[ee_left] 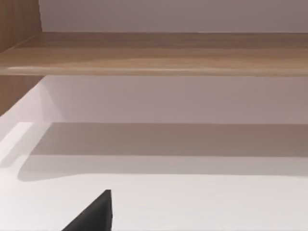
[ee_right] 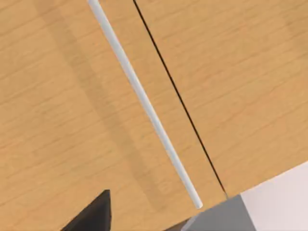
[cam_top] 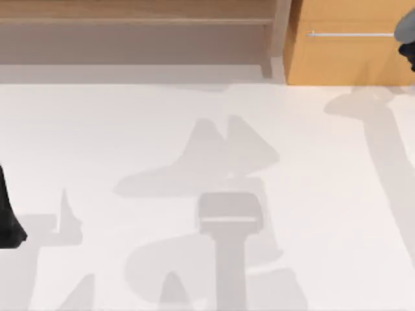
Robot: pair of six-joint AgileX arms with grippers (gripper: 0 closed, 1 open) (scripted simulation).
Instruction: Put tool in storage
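Here, at the top view's far left edge, the left arm (cam_top: 9,220) is showing as a dark shape sitting low over the white counter (cam_top: 130,129), well away from the furniture at the back. Its wrist view is looking across the counter toward the pale brown wooden shelf (ee_left: 154,53), and a single black fingertip (ee_left: 94,214) is poking into the lower part of that picture; I cannot tell how far that gripper is open or whether it has hold of anything. Along the back of the counter the shelf (cam_top: 136,19) is running from the left to past the middle. Just beside it on the right, the orange-tan drawer (cam_top: 343,58) is sitting shut, its thin silver bar handle (cam_top: 350,34) lying across the front. At the far right edge, the right arm (cam_top: 407,39) is hanging close to the drawer's front by the handle's end. In its wrist view the handle (ee_right: 144,103) is crossing the wood at a slant and a black fingertip (ee_right: 94,214) is peeking in, possibly not touching the bar; that gripper's opening cannot be judged either.
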